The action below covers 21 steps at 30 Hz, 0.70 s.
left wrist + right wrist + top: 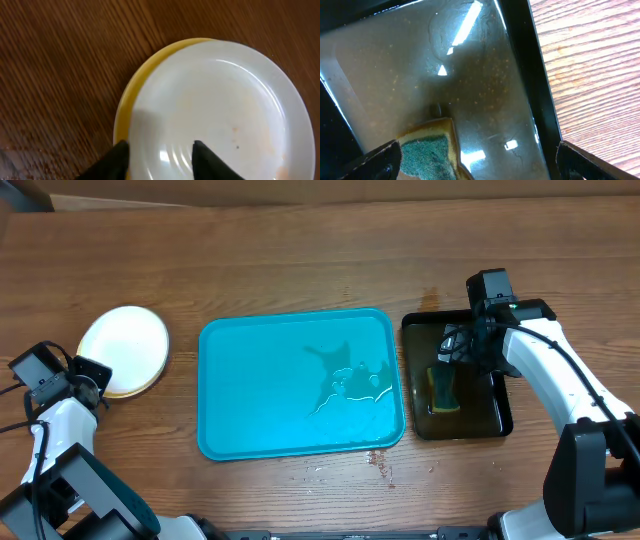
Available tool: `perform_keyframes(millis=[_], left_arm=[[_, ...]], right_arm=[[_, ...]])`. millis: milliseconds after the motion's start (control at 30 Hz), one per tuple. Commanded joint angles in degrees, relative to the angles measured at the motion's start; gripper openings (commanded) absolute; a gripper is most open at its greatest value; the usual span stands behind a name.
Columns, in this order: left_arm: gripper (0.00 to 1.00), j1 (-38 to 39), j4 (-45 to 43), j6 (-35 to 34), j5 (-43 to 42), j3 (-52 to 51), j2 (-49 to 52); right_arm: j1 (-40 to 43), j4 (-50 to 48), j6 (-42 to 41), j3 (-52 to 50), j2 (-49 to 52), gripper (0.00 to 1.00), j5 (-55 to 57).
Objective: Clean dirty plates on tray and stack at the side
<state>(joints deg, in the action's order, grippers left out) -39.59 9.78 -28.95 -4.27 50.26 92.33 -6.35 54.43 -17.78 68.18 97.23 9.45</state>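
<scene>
Task looked near done: tray [215, 395] held no plates, only water film. Dirty plates [123, 348] sat stacked on table [300, 260], left of tray. White plate [215, 105] on top, yellow one [125, 100] beneath; third hidden, if there. Faint orange specks on top plate, hard to judge. Left pincer [160, 150] part spread over stack rim, pinching nothing. Right pincer [477, 147] wide spread above sponge [427, 150] in black tray [505, 415].

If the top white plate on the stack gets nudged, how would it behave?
The top white plate looks glossy and rigid, so it would probably slide rather than flex. It sits off-centre on the yellow plate beneath, so a sideways push might slip it off. Shallow and wide, it seems unlikely to tip.
</scene>
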Motion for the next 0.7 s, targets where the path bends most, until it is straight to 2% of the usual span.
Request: perform_keyframes(millis=[0, 33, 100, 333, 533, 667], left_arm=[[0.79, -0.15, -0.22, -0.59, -3.54, 1.44, 0.20], [0.91, -0.15, -0.20, -0.39, -6.60, 1.57, 0.17], [1.00, 0.22, -0.04, 0.74, -11.76, 1.97, 0.11], [1.00, 7.45, 4.68, 2.64, -17.38, 2.67, -4.17], [1.00, 20.41, 5.95, 10.47, -19.32, 2.67, -10.01], [1.00, 28.00, 6.62, 11.41, -17.40, 2.67, -10.19]], right_arm=[[0.35, -0.31, -0.15, 0.68, -0.74, 1.00, 0.83], [0.35, -0.31, -0.15, 0.68, -0.74, 1.00, 0.83], [0.35, -0.31, -0.15, 0.68, -0.74, 1.00, 0.83], [0.35, -0.31, -0.15, 0.68, -0.74, 1.00, 0.83], [0.35, -0.31, -0.15, 0.68, -0.74, 1.00, 0.83], [0.35, -0.31, -0.15, 0.68, -0.72, 1.00, 0.83]])
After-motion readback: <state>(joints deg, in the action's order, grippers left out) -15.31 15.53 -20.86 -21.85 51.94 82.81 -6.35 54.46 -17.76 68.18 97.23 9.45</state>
